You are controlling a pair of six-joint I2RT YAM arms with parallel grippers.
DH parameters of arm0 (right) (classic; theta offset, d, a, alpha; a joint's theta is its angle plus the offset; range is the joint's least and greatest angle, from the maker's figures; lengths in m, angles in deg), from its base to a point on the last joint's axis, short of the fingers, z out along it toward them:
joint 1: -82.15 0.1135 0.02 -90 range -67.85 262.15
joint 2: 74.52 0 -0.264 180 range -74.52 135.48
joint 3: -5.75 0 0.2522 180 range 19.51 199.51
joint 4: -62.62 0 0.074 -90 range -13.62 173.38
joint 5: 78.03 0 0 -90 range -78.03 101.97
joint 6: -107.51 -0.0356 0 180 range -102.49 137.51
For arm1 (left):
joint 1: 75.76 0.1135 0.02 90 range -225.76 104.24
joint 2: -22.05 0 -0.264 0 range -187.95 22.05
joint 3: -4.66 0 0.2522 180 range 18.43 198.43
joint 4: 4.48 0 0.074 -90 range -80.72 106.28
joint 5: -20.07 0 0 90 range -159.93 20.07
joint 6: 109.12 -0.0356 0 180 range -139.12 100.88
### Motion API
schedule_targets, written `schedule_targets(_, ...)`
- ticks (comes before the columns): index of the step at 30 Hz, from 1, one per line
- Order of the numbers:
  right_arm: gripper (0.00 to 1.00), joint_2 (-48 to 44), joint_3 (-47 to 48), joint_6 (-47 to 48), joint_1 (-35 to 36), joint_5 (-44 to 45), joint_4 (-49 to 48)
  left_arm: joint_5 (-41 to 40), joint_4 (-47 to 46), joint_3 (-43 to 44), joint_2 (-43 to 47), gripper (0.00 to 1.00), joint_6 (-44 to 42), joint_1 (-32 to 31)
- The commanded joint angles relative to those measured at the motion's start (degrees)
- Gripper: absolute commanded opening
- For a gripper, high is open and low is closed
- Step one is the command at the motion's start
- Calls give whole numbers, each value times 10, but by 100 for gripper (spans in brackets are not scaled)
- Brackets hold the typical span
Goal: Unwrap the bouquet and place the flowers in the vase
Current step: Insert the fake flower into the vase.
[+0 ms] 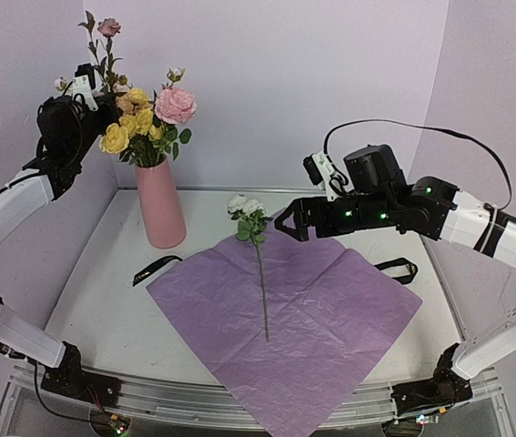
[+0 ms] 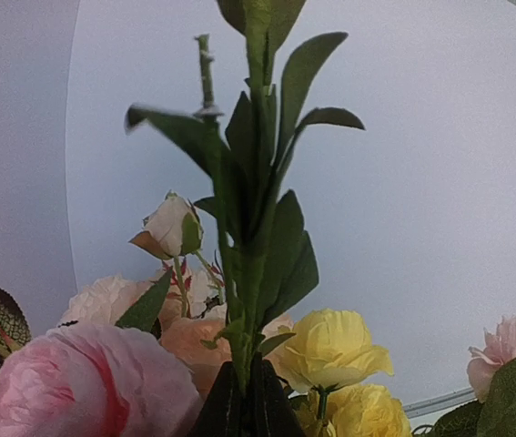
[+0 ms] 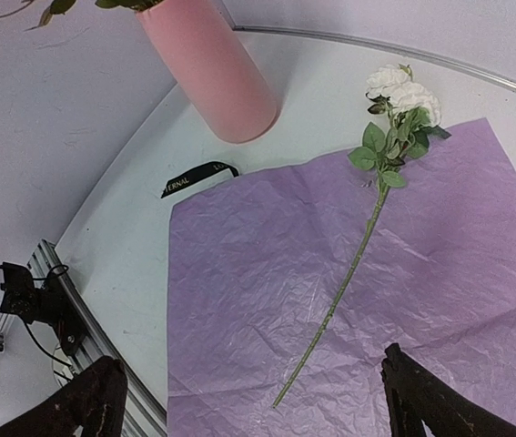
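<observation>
Left arm (image 1: 12,205), right arm (image 1: 494,232): white link shells, black joints and bases. Right arm carries green status lights (image 1: 429,191), looping black cable (image 1: 440,133). Right tool (image 3: 249,357): black matte fingers (image 3: 94,405).

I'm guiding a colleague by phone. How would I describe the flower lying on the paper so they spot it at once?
Find the large crinkled lilac paper sheet spread flat on the white table. Down its middle lies one long thin green stem with cream-white blooms at the sheet's far corner. It alone lies flat; all other blooms stand upright at the tall pink vase.
</observation>
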Motion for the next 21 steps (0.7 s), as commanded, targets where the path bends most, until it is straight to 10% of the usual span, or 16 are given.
schedule_targets(1, 98, 9, 29, 2, -5, -7, 1, 16, -23, -3, -7, 9, 11, 3)
schedule_targets(7, 98, 16, 31, 1, -9, -11, 1, 21, -23, 3, -7, 34, 23, 3)
schedule_targets(21, 98, 27, 35, 3, -18, -22, 1, 30, -9, -14, 36, 42, 72, 3)
